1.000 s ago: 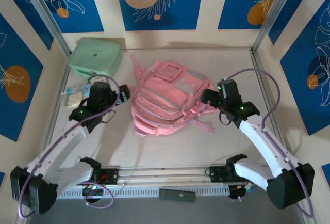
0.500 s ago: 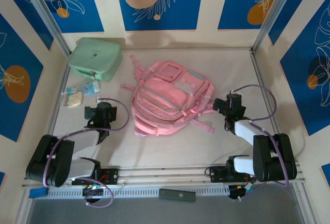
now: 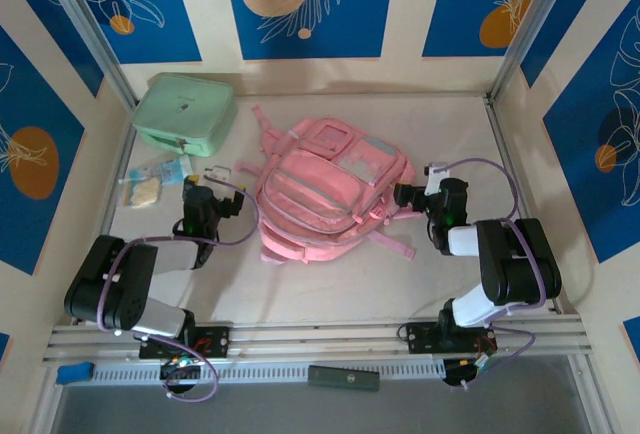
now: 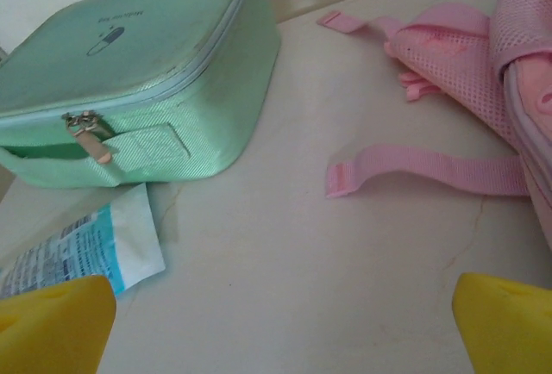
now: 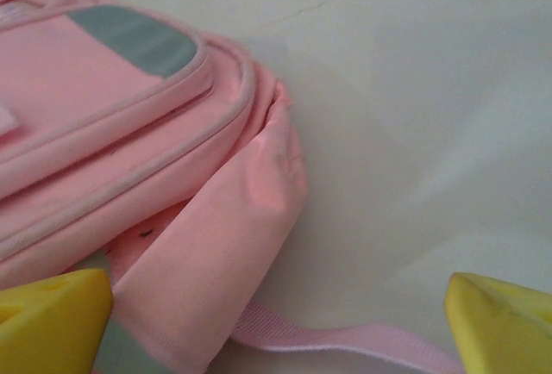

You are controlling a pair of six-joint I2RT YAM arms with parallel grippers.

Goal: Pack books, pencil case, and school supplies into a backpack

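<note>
The pink backpack [image 3: 330, 189] lies flat in the middle of the table, zip pockets and greyish panel facing up. My left gripper [image 3: 210, 194] sits low at its left side, open, with bare table between the yellow fingertips [image 4: 52, 322]; a pink strap [image 4: 423, 171] lies just ahead. My right gripper [image 3: 432, 189] sits low at the backpack's right edge, also open. In the right wrist view the backpack's side [image 5: 112, 107] and a strap [image 5: 345, 339] lie between and ahead of its fingertips [image 5: 504, 322]. Books, pencil case and school supplies are hidden or out of view.
A mint-green boxy case [image 3: 185, 112] stands at the back left, its zip pull [image 4: 86, 133] facing my left gripper. A blue-and-white packet [image 4: 86, 245] and a yellowish item [image 3: 143, 192] lie in front of it. Metal rails border the table on both sides.
Both arms have drawn back and folded down towards their bases. The grippers now sit low beside the backpack, still open. The backpack and case have not moved.
</note>
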